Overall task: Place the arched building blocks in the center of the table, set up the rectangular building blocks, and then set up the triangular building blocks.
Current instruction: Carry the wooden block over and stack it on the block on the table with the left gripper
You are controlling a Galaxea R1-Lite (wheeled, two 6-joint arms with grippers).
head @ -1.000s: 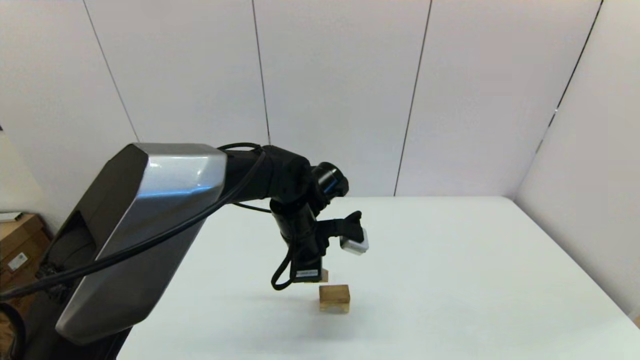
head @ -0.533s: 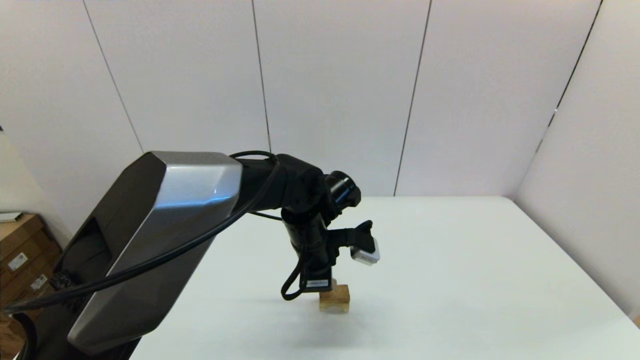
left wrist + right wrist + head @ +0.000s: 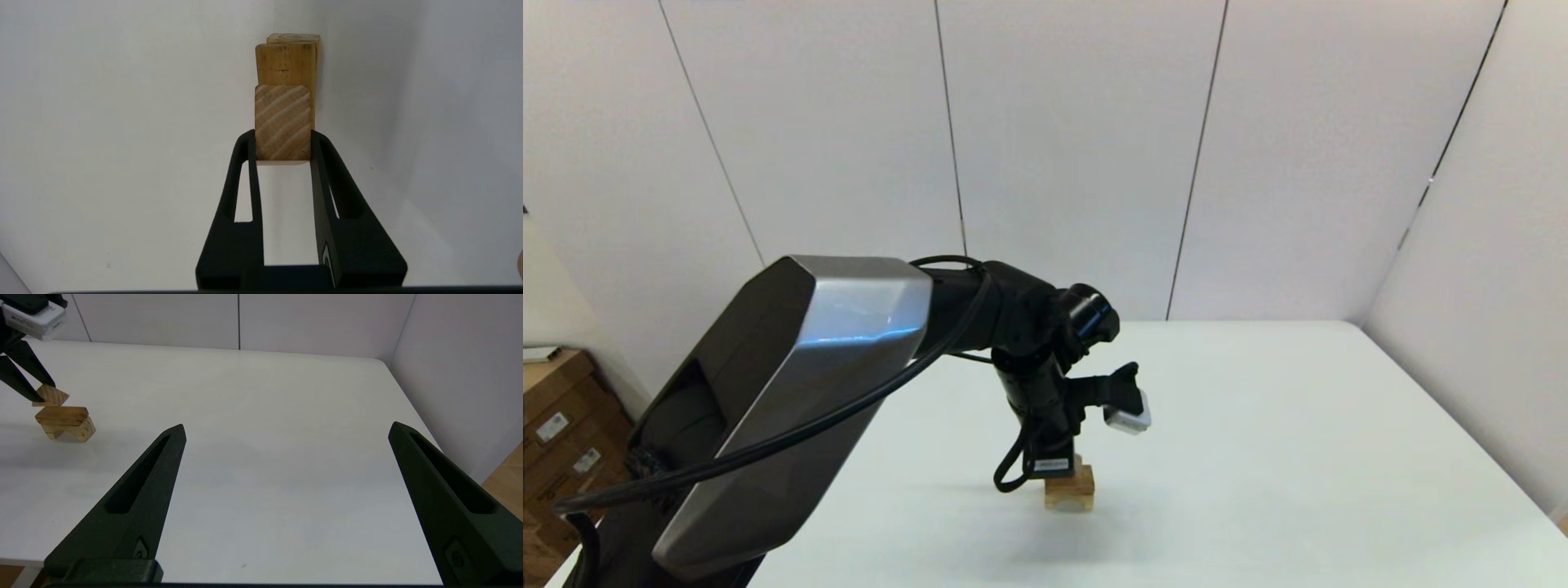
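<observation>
Pale panelled walls (image 3: 1078,147) with thin dark seams, cardboard boxes (image 3: 556,425) at left, wooden floor (image 3: 504,477)

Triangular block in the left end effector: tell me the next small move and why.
Probably ease it straight down, then open. The left end effector grips the triangular block above the rectangular block, which lies on the arched block. From the right wrist view a small gap seems to remain. The right end effector is idle, open.

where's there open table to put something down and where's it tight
Bare table runs from the block stack toward the right wall and the far wall. It is tight only at the stack: rectangular block on arched block, where the left gripper holds the triangular block just above.
</observation>
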